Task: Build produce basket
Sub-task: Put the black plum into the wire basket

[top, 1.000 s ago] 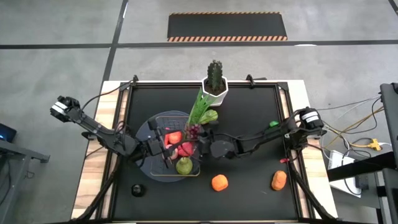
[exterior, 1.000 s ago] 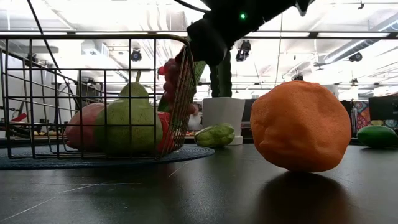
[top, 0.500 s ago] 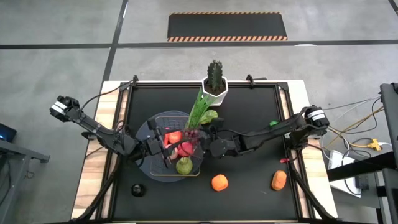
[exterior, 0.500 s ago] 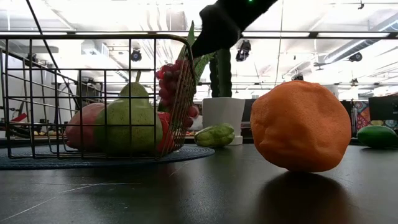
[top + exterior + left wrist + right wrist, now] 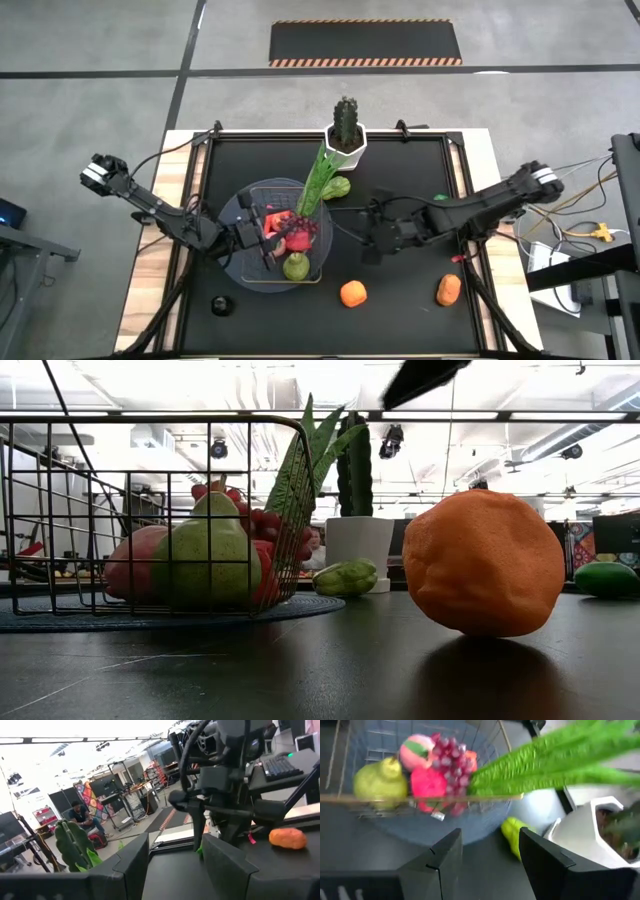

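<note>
High view: basket (image 5: 247, 278) sits left of table centre on its grey-blue disc, holding pear (image 5: 296, 266), apples and grapes (image 5: 303, 228), with the leafy stalk leaning over the rim. Right gripper (image 5: 364, 239) hangs just beside it, fingers apart, holding nothing. Left gripper (image 5: 172, 870) rests at the basket, spread, empty. Orange (image 5: 352, 293) lies loose near the front edge: judged light, rigid, rolls easily; grip across its widest part

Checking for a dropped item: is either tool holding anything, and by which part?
Nothing is held. The right tool is open and empty beside the basket; the left tool is open too.
</note>
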`<control>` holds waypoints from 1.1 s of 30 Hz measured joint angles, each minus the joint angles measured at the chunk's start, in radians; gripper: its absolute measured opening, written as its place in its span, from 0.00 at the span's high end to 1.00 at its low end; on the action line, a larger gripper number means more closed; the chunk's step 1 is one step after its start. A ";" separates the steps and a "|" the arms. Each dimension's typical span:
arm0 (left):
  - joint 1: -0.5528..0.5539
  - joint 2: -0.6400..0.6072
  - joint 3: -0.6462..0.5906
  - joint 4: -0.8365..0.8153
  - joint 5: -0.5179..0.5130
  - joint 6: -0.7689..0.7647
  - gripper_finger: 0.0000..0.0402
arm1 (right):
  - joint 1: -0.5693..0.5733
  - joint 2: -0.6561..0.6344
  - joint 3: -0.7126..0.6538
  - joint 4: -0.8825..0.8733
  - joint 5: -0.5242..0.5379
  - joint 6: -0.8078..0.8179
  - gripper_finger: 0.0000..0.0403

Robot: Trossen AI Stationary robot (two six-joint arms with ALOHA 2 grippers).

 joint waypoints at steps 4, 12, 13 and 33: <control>-0.001 0.007 0.000 0.001 0.008 -0.077 0.58 | 0.053 -0.084 -0.088 0.025 0.000 0.036 0.55; -0.042 0.076 0.028 0.030 0.128 -0.289 0.58 | 0.100 -0.232 -0.334 0.313 0.001 -0.100 0.56; -0.055 0.085 0.041 0.031 0.129 -0.331 0.58 | 0.099 -0.247 -0.359 0.354 0.002 -0.125 0.56; -0.480 0.308 0.393 -1.022 0.464 -2.378 0.59 | 0.099 -0.375 -0.615 0.764 0.000 -0.415 0.58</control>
